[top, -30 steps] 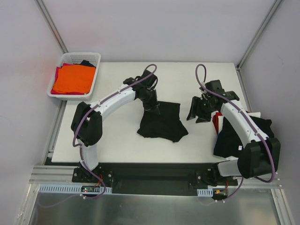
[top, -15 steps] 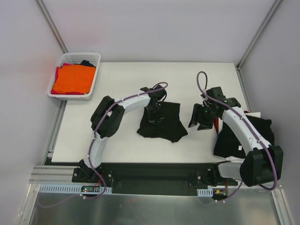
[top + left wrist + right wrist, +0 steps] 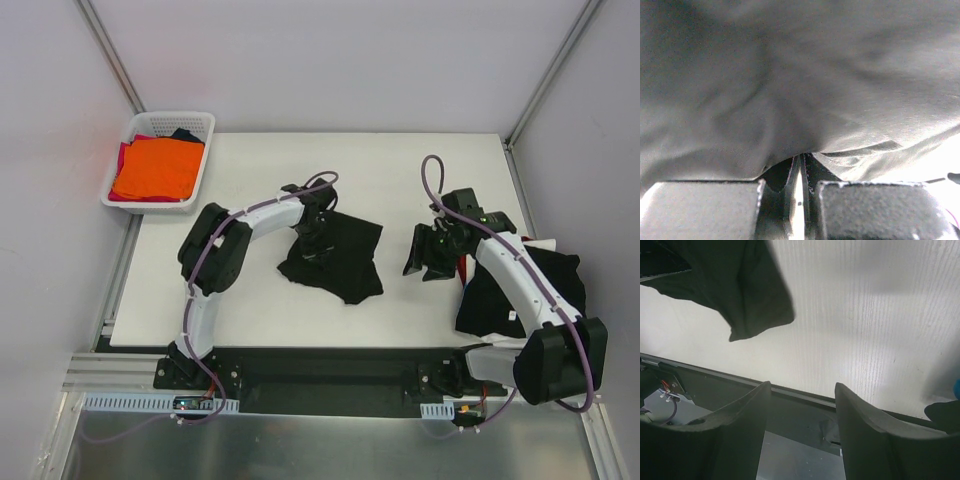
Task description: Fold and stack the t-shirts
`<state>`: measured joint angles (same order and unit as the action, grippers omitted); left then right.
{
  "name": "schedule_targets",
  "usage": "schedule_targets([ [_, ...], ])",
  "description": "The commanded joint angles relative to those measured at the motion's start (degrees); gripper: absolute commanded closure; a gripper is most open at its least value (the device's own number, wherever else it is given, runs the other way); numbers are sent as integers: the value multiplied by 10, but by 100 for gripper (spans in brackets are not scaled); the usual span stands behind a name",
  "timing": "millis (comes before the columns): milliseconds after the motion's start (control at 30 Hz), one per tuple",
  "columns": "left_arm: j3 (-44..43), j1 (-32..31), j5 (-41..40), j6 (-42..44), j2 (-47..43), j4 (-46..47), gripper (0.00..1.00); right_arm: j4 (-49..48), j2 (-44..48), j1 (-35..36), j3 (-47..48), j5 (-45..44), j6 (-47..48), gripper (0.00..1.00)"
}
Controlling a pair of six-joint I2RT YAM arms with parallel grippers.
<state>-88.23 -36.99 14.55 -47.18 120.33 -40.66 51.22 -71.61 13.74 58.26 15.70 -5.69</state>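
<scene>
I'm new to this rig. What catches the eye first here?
The crumpled black cloth t-shirt in the middle of the white table stands out, pinched toward its left side by the shut left gripper. A bright orange folded shirt tops the white plastic lattice basket at the far left corner. The right gripper hangs open beside a dark pile of shirts at the right edge.

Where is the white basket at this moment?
In the top view, the white basket sits at the table's far left corner, holding an orange shirt.
</scene>
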Motion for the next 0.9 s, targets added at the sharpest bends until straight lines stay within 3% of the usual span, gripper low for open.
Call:
schedule_targets([
  [0,62,14,-62,-27,-62,-25,100,-2,-12,0,11,12,7,43],
  [567,290,13,-94,-122,-208,-30,100,-2,16,0,-24,11,18,42],
  [867,290,-53,-95,-153,-219,-33,100,-1,31,-1,-31,12,17,41],
])
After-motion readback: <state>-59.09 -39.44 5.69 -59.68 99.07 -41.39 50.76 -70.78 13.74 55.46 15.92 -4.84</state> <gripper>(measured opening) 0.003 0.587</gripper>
